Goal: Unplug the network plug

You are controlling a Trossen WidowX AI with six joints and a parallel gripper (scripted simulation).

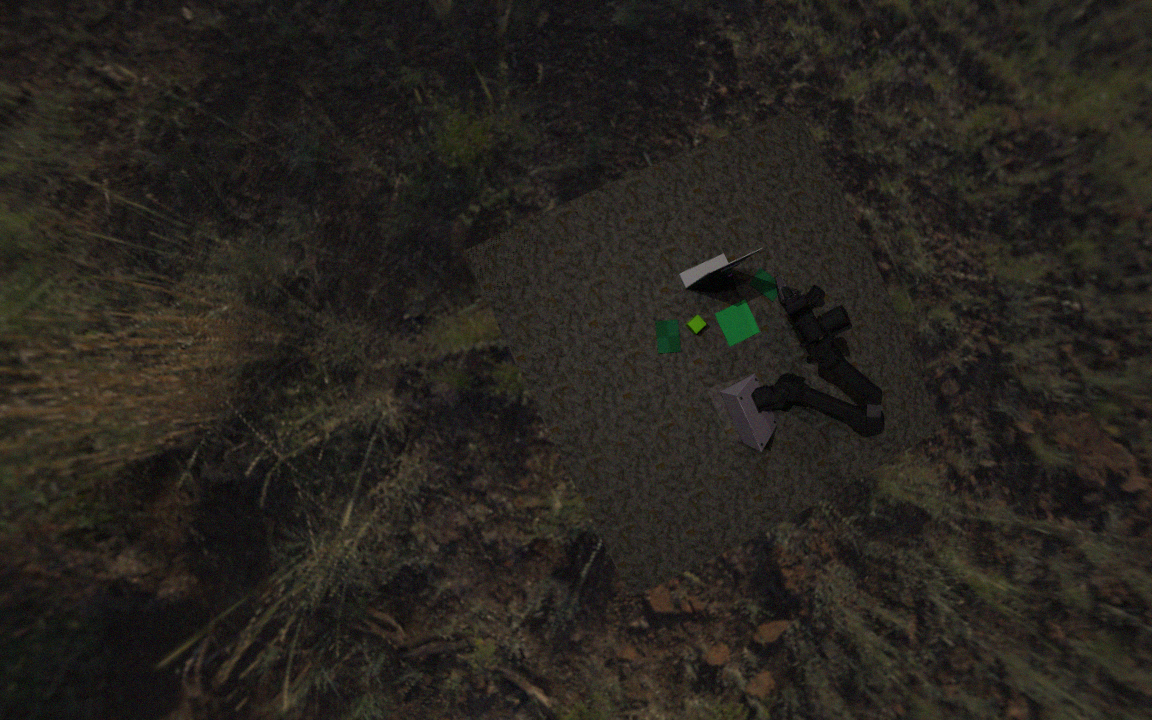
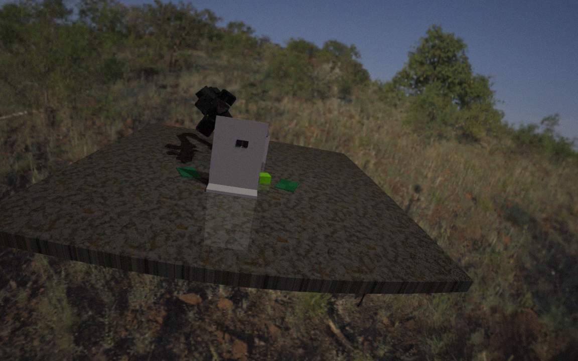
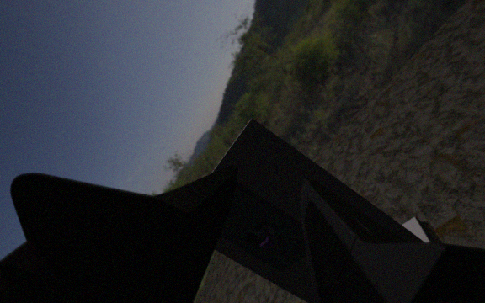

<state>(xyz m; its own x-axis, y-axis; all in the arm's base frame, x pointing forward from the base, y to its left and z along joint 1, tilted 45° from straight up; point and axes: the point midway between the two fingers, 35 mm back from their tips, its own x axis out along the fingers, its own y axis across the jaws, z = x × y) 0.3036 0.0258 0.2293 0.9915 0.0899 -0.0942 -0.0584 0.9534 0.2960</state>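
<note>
The upright panel [image 1: 704, 270] [image 2: 233, 166] [image 3: 272, 156] stands on its pale foot, with a dark socket opening [image 2: 242, 143] in its upper part. In the wrist view its face is in deep shadow; a small purple streak [image 3: 264, 241] shows there, and the plug's outline and tab cannot be made out. My gripper [image 3: 269, 180] [image 1: 784, 291] is partly open, its dark fingers in front of the panel's face in the wrist view, with nothing seen held. I cannot tell whether they touch the plug. A bright green square [image 1: 737, 324] lies on the table near the panel.
A lime block [image 1: 695, 324] [image 2: 265, 178] is beside the bright square. Darker green patches [image 1: 668, 336] [image 2: 287, 184] lie farther out, one near the panel [image 1: 765, 283] [image 2: 187, 171]. A pinkish-grey box [image 1: 748, 413] stands by the arm's base. The table [image 1: 634, 483] [image 2: 147, 224] ends in open edges.
</note>
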